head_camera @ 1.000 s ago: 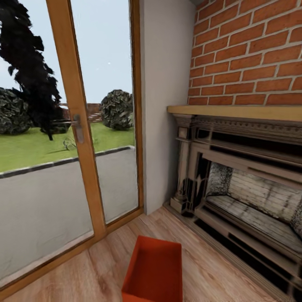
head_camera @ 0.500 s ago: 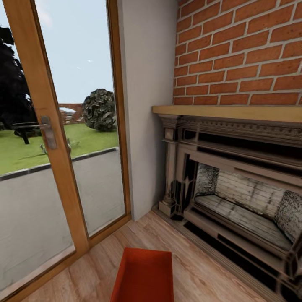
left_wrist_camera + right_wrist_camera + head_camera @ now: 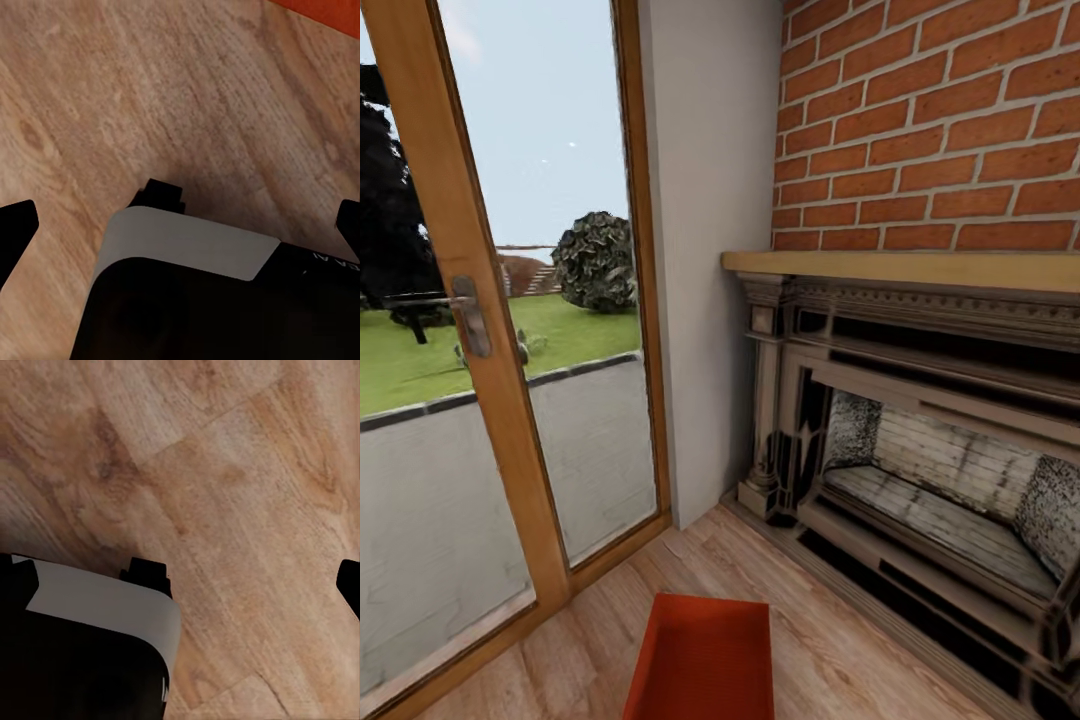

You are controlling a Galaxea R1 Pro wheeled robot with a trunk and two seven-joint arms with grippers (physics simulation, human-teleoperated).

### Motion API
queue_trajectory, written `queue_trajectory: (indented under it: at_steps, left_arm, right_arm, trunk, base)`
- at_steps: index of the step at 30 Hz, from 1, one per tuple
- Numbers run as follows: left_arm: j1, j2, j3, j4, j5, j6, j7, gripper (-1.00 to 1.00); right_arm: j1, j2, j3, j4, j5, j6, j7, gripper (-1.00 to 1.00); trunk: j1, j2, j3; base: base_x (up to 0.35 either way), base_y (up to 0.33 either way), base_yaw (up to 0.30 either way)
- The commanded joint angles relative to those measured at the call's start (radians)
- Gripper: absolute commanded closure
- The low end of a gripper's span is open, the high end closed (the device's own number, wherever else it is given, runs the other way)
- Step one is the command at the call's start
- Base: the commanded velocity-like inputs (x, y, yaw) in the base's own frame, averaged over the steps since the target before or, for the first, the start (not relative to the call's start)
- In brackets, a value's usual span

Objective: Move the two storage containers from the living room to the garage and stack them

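Bin [image 3: 702, 660] sits on the wood floor [image 3: 840, 650] at my 6 o'clock, fireplace [image 3: 940, 430] at 3. Both claws, left [image 3: 180, 217] and right [image 3: 180, 577], hang spread and empty. I reckon reaching blind could shove it away, since its near edge is out of frame.

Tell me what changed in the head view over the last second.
The whole picture shifted, so the head camera turned right, mostly in the first half second; nothing in the room moved. The wooden-framed glass door and the red-orange open-top plastic bin slid leftward in frame, and more of the dark fireplace surround came in. The bin sits on the light wood-plank floor as before, untouched.
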Motion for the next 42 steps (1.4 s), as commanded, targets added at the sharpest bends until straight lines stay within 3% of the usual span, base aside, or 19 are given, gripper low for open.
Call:
queue_trajectory:
  at_steps: [1, 12, 42]
  left_arm:
    - [-0.001, 0.0, -0.005, 0.001, 0.007, -0.003, 0.003, -1.0]
    - [-0.001, 0.001, -0.005, 0.001, 0.007, -0.003, 0.003, -1.0]
    - [-0.001, 0.0, -0.005, 0.001, 0.007, -0.004, 0.003, -1.0]
  right_arm:
    - [-0.001, 0.0, 0.005, 0.003, 0.001, -0.006, -0.003, -1.0]
    - [-0.001, -0.001, 0.004, 0.003, 0.0, -0.008, -0.003, -1.0]
    - [-0.001, 0.001, 0.0, 0.003, -0.01, -0.006, -0.01, -1.0]
  trunk:
    - [0.0, -0.001, -0.001]
    - [0.0, -0.001, -0.001]
    - [0.0, -0.001, -0.001]
  base:
    - [0.218, 0.0, 0.0]
    - [0.268, 0.0, 0.0]
    - [0.08, 0.002, 0.0]
